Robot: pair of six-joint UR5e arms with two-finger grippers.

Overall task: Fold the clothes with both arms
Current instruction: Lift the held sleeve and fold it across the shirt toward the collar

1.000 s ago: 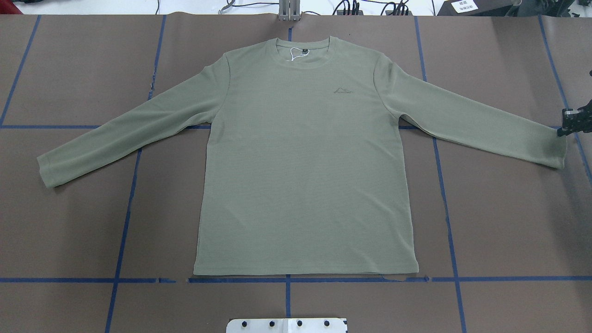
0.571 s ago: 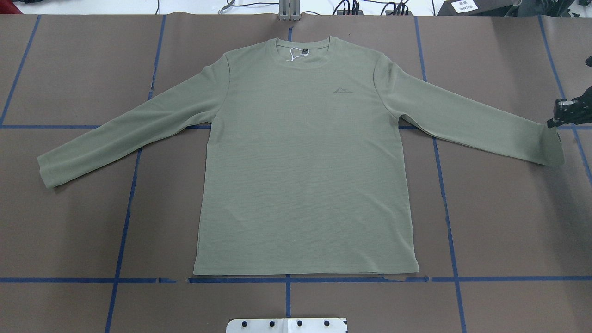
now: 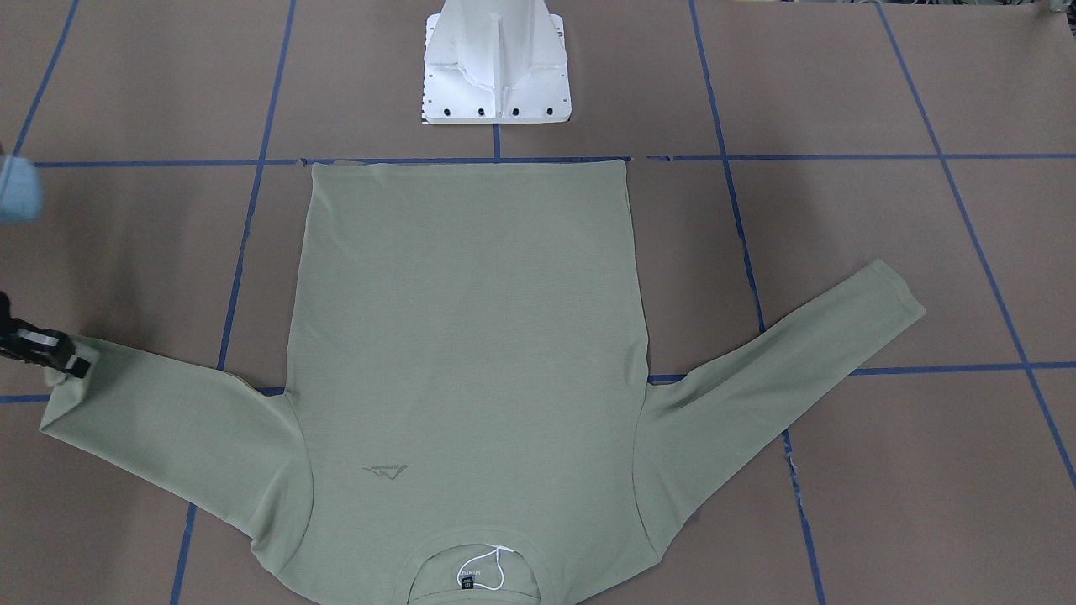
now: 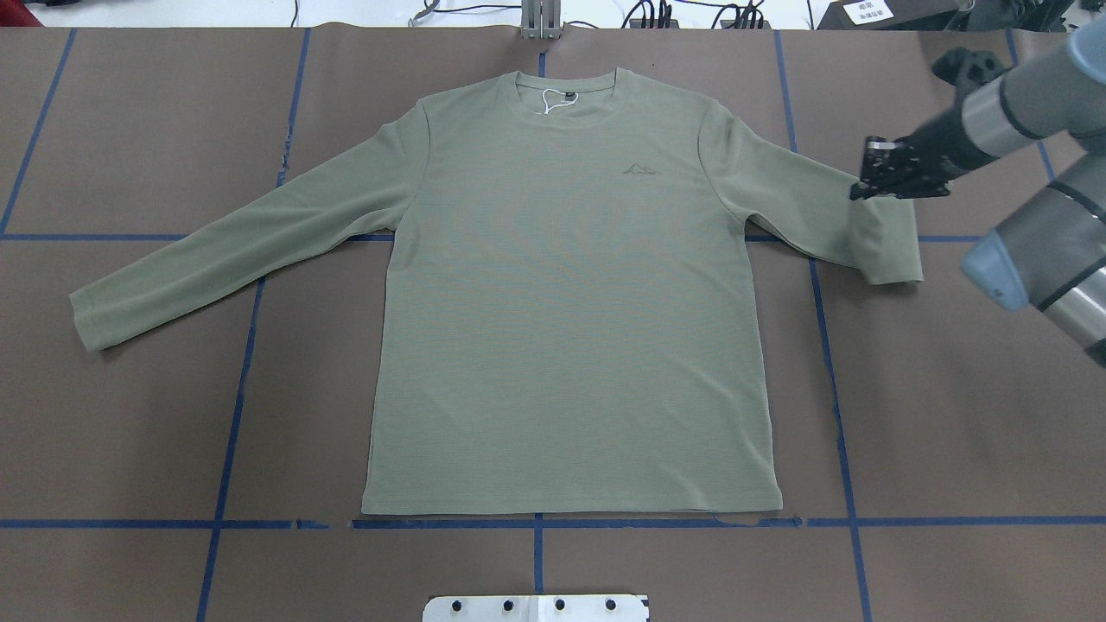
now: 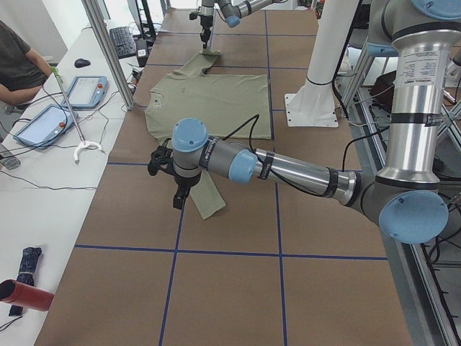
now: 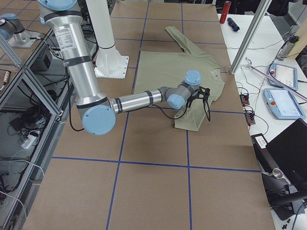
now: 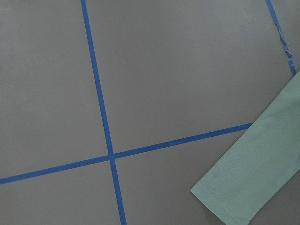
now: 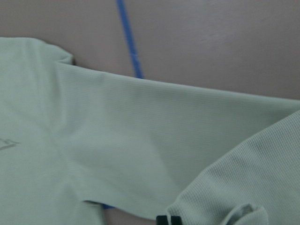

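The green long-sleeved shirt lies flat, front up, neck away from the robot. My right gripper is shut on the cuff of the robot's-right sleeve, lifted and doubled back toward the body. The right wrist view shows that cuff bunched by the fingertips. In the front-facing view the same gripper sits at the cuff. The other sleeve lies straight. My left gripper hovers near its cuff; I cannot tell whether it is open or shut. The left wrist view shows only that cuff.
Blue tape lines grid the brown table. The white pedestal base stands at the shirt's hem side. A side bench with tablets and a seated person lies beyond the neck end. A red bottle rests there too.
My right gripper has travelled from the table's right edge inward and up, carrying the cuff with it, so the outstretched sleeve now folds back on itself. The rest of the shirt has not moved.
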